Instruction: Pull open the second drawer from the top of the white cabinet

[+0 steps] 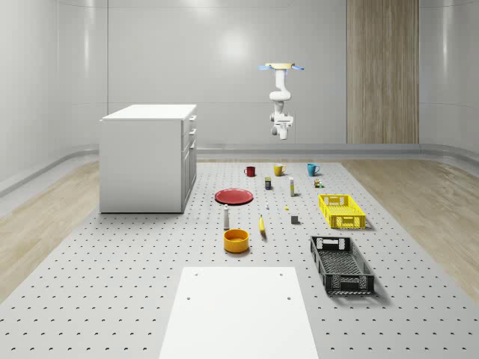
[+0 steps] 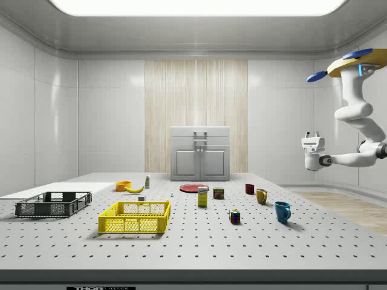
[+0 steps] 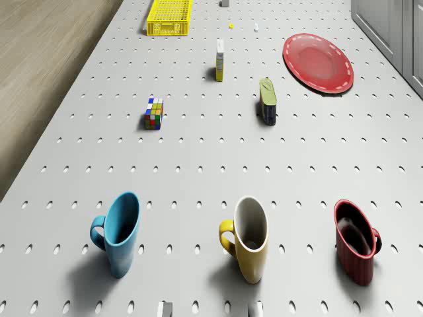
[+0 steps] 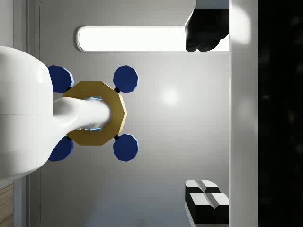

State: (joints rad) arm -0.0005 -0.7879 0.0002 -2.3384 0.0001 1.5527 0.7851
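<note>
The white cabinet [image 1: 142, 161] stands on the table at the whole-scene view's left, its drawer side facing right. In the side view its front [image 2: 200, 154] faces the camera, and the second drawer [image 2: 200, 142] is closed under the top one. The drone [image 1: 282, 67] hovers high just past the far end of the table, beyond the row of mugs and well away from the cabinet. Its arm hangs down and bends, so that my gripper [image 2: 312, 135] points up at the drone's underside [image 4: 94, 113]. My gripper [image 4: 208, 116] is open, with nothing between the fingers [image 4: 206, 203].
In front of the drone stand a blue mug [image 3: 122, 231], a yellow mug [image 3: 250, 234] and a red mug [image 3: 357, 247]. Further on lie a Rubik's cube [image 3: 154, 113], a red plate [image 3: 318, 61], a yellow crate [image 1: 342, 211] and a black crate [image 1: 341, 264].
</note>
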